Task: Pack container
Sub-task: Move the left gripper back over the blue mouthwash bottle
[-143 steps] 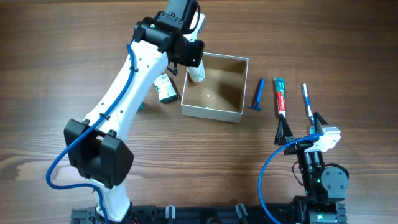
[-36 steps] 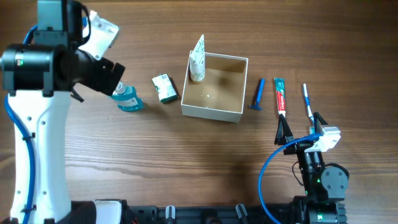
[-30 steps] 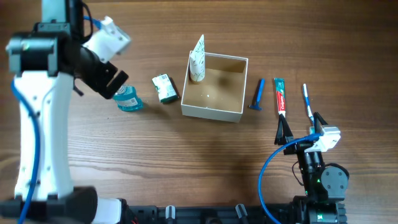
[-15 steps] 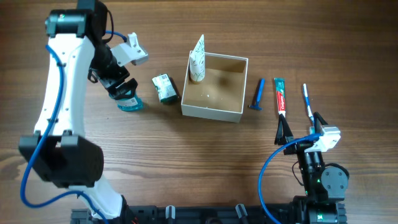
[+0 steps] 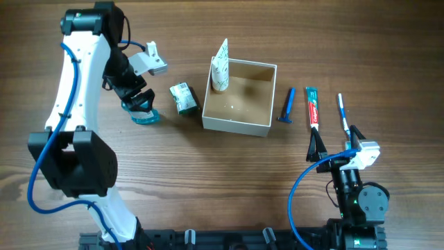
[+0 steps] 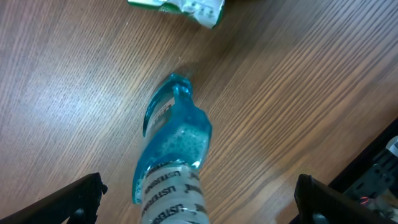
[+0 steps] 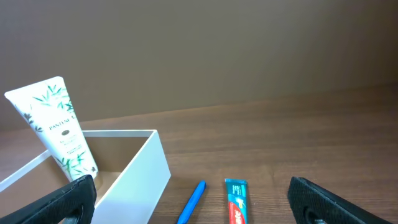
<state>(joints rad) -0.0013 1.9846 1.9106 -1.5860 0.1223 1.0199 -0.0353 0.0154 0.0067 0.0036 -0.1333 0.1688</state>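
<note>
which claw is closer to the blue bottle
Left. The left claw hovers open right over the blue bottle; the right claw sits far off, beyond the container.

I see left arm stretched far out, left gripper tipped down, jaws wide apart. My right gripper sits by its base, jaws wide too.

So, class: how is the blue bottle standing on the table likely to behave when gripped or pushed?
The bottle stands upright and looks tall, so a push could well tip it. Its clear plastic looks smooth, so it may slip in a pinch. Blue liquid seems to fill it, so it is probably heavy for its size.
</note>
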